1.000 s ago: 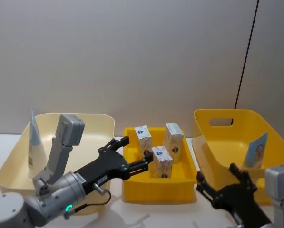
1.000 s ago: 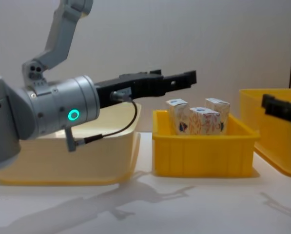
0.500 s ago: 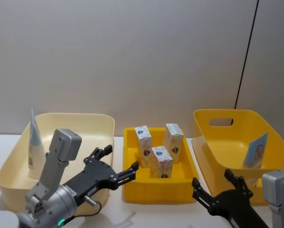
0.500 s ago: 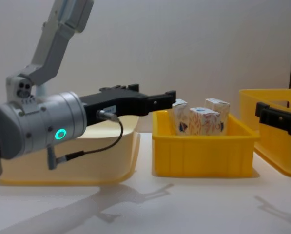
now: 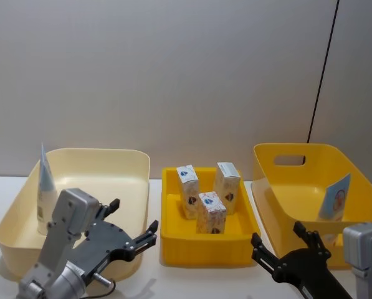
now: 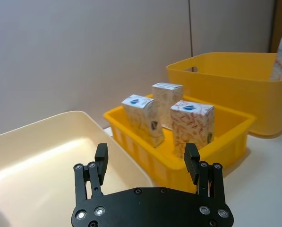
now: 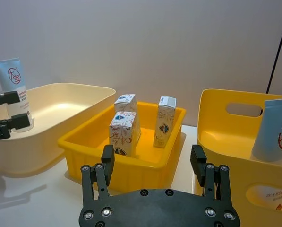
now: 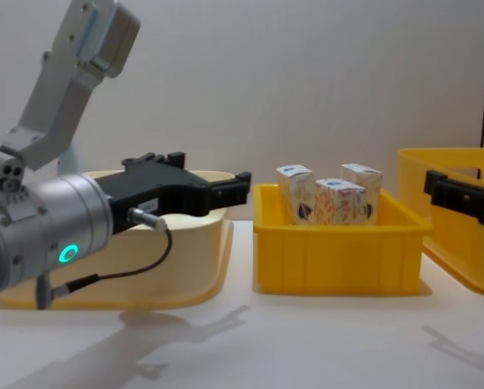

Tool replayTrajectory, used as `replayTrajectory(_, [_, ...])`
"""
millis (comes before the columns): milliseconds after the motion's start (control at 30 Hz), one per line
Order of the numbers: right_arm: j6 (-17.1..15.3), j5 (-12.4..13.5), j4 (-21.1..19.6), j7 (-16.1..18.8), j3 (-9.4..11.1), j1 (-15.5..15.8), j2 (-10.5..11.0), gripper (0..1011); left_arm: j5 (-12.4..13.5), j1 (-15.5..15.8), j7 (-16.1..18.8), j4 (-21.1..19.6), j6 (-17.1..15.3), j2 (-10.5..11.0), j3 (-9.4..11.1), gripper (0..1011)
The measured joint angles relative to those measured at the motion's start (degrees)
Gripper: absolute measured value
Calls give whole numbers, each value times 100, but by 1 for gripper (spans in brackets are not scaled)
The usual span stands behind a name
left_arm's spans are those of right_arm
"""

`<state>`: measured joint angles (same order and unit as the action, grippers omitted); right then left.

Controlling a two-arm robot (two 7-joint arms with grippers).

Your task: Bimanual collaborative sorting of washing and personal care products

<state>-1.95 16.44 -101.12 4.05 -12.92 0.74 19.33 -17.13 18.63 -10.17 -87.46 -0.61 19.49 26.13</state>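
Head view: left tool [image 5: 134,217] spread wide, empty, by the cream bin's [image 5: 92,151] near corner. Right tool [image 5: 277,235] wide, empty, before the yellow bin [image 5: 268,163]. Three cartons [image 5: 210,212] stand in the middle tray [image 5: 204,252].

Right wrist view: one tube [image 7: 12,85] stands in the cream bin and a second tube [image 7: 277,127] in the yellow bin; each bears a red circled mark.

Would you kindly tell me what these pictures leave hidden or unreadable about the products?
Chest view: bases of the cartons, behind the middle bin wall.
Right wrist view: right-bin tube, cut by the edge, foot behind the right bin.
Right wrist view: left-bin tube, crossed low by the left gripper.
Head view: carton print, too small to read.
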Motion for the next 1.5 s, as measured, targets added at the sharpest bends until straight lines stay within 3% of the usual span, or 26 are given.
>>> replayTrajectory(333, [23,-35,155,132,-50,-168,-13,1001,416,-372,703,-425,-13,177,-11,1003])
replayTrajectory(500, [33,-102,266,199,-107,-315,-50,1001,526,-472,890,-539,-18,223,-14,1003])
replayTrajectory(1000, [-69,-323,671,237,-263,-837,-275,1001,565,-504,955,-575,-19,240,-12,1003])
replayTrajectory(1500, [-231,-493,1420,235,-419,-1596,-674,1001,565,-505,954,-574,-18,240,-11,1002])
